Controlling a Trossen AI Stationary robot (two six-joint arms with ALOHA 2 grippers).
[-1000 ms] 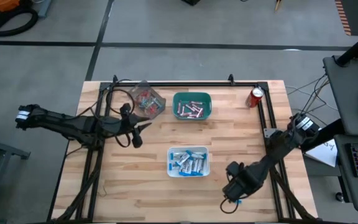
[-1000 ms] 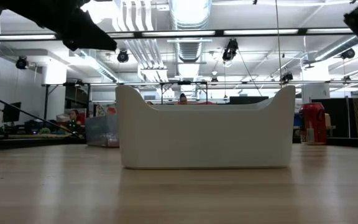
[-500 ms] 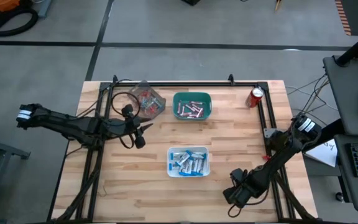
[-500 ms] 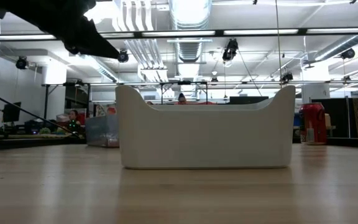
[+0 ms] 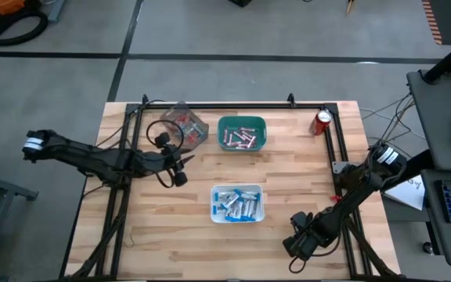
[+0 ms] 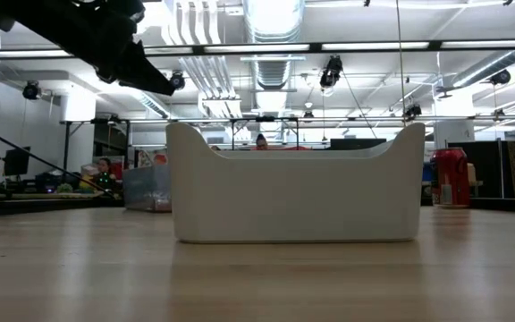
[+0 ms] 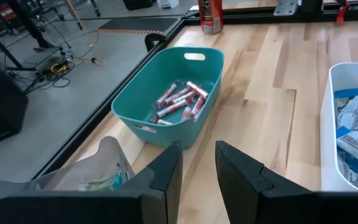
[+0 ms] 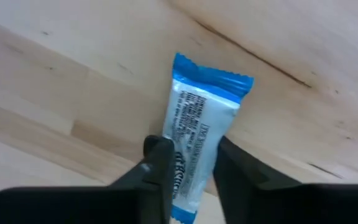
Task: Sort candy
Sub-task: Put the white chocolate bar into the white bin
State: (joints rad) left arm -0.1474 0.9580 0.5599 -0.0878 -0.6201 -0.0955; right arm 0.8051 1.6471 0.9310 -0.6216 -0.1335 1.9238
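Blue-and-white packet [image 8: 197,134] lying flat on bare wood near table's front right corner, long axis running between right gripper's [image 8: 188,163] fingers, which are pressing both its sides. More blue-and-white packets [image 5: 237,204] sitting heaped in white bin. Pinkish sticks [image 7: 180,101] lying jumbled in teal bin.

3 bins on the table [image 5: 163,235]: 1 white [image 5: 237,204], 1 teal [image 5: 242,133], 1 clear [image 5: 185,124]. 1 red can [image 5: 322,122], 2 arms. 1 blue packet [image 8: 199,121] outside the bins; candy inside is too small to count.
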